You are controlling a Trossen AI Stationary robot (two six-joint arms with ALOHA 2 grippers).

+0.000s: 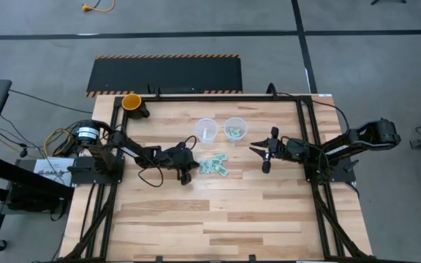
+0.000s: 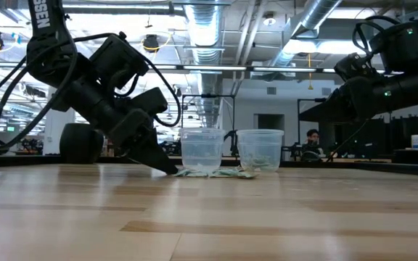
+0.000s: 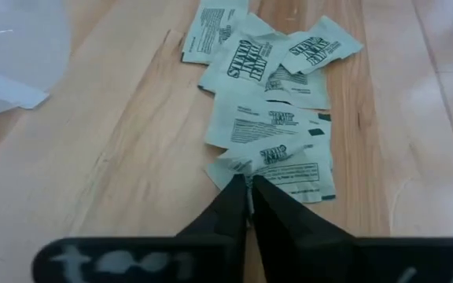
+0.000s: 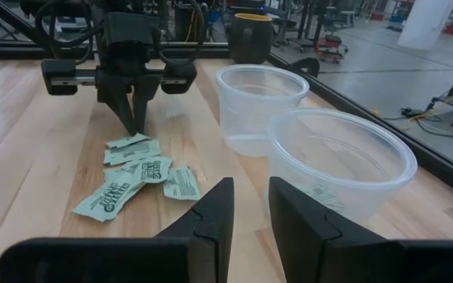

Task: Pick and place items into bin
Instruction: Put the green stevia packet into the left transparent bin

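Observation:
Several small pale green-and-white printed packets [image 1: 214, 165] lie flat in a loose pile on the wooden table, also in the left wrist view [image 3: 270, 86] and the right wrist view [image 4: 136, 177]. My left gripper [image 3: 249, 185] is at the pile's left end [image 1: 188, 174], tipped down to the table and shut on the nearest packet. My right gripper [image 4: 250, 200] is open and hovers right of the pile [image 1: 262, 158], touching nothing. Two clear plastic cups stand beyond the pile; the right one [image 1: 234, 129] holds a few packets, the left one [image 1: 206, 130] holds a pale strip. My left gripper pinches the closest packet by its near edge [image 3: 262, 168] between the two fingertips. The fingers slant down from the table's left [image 4: 136, 118]. The packet lies flat on the table, partly over its neighbour.
An orange cup [image 1: 131, 102] stands at the table's far left corner. The clear cups [image 4: 340, 161] [image 4: 259, 106] stand close together just past the pile. Black frame rails run along the table's left, right and far edges. Bare wood spreads toward the near edge [image 1: 218, 219].

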